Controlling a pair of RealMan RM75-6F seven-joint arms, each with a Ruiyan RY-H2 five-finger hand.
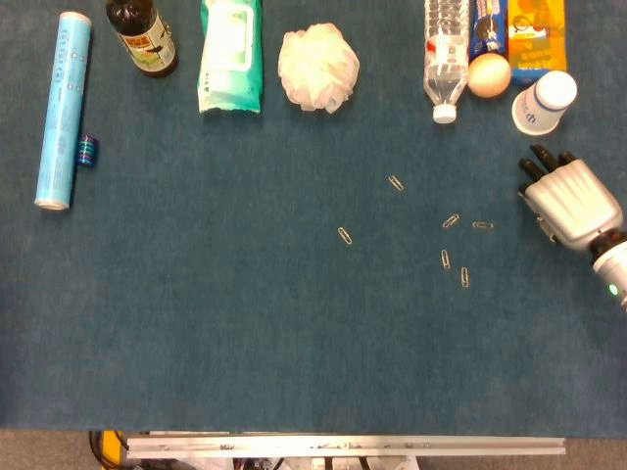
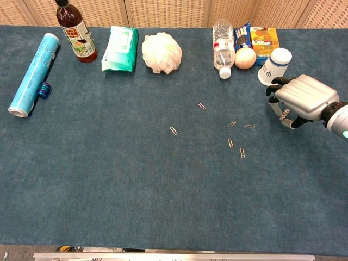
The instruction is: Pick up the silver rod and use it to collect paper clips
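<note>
Head view, thin wire paper clips [image 1: 450,221] on felt-like table [image 1: 245,323], metallic right hand [image 1: 571,201] curled, grip unclear.

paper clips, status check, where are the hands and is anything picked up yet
Right hand at table's right edge, whether it holds anything unclear. Left hand not in view. Paper clips loose on the cloth, none collected. No silver rod seen. White cup close behind right hand.

Along the far edge of the blue-carpeted counter [image 1: 196,323] we see a dark sauce bottle [image 1: 140,37], a green pack of wet wipes [image 1: 230,56], a white bath pouf [image 1: 318,67], a clear water bottle lying down [image 1: 446,59], an egg [image 1: 488,75], a blue snack packet [image 1: 487,26], an orange carton [image 1: 536,36] and a tipped white cup [image 1: 544,102]. At left lies a light blue roll [image 1: 64,108], a small blue spool [image 1: 89,150] touching it.
</note>
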